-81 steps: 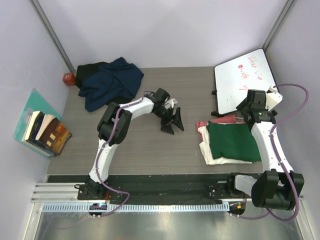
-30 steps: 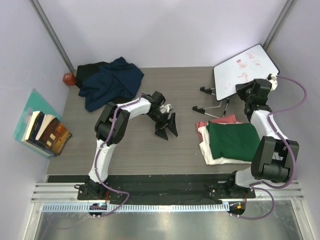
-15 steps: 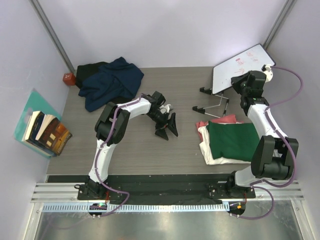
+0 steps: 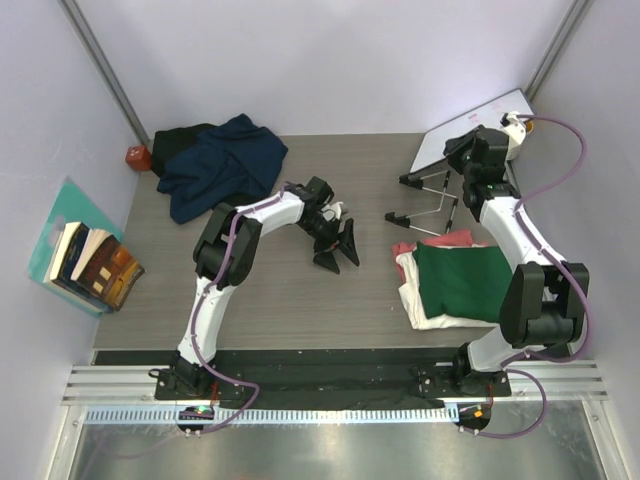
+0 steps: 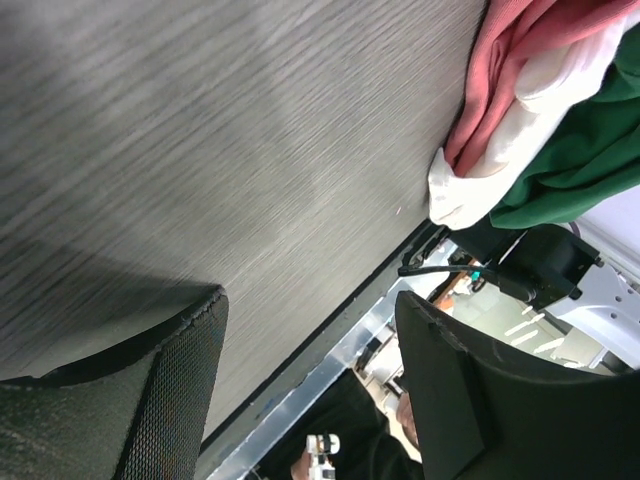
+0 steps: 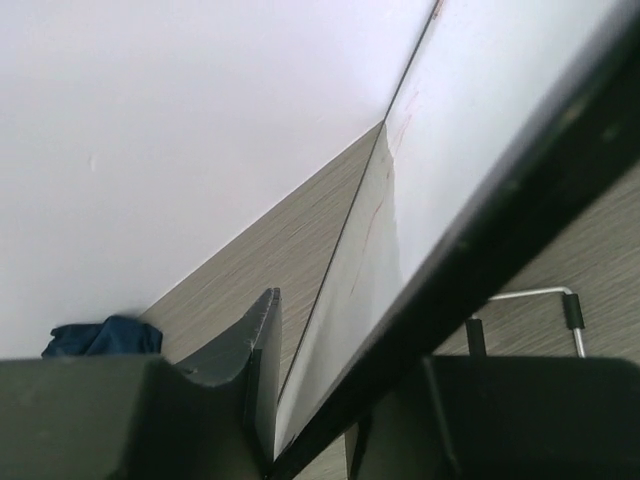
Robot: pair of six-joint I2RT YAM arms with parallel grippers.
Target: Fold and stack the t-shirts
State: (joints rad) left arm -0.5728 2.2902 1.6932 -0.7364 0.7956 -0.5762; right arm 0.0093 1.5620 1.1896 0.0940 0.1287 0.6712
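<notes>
Two states: left pincer (image 5: 308,318) spread wide; right pincer (image 6: 345,385) straddles whiteboard (image 6: 470,130) edge, grip unclear.

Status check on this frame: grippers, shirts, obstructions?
Left gripper open, empty, over bare table. Right gripper at whiteboard edge, grip unclear. Green shirt tops folded stack; navy shirt and black shirt crumpled far left. Whiteboard legs beside stack.

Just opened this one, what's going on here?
The right gripper is at the far right corner with the edge of the tilted whiteboard between its fingers; whether it grips is unclear. The left gripper hovers open and empty over the middle of the table. A dark green t-shirt lies folded on a cream-white t-shirt and a pink-red t-shirt; the navy blue t-shirt and black t-shirt lie crumpled at the far left.
</notes>
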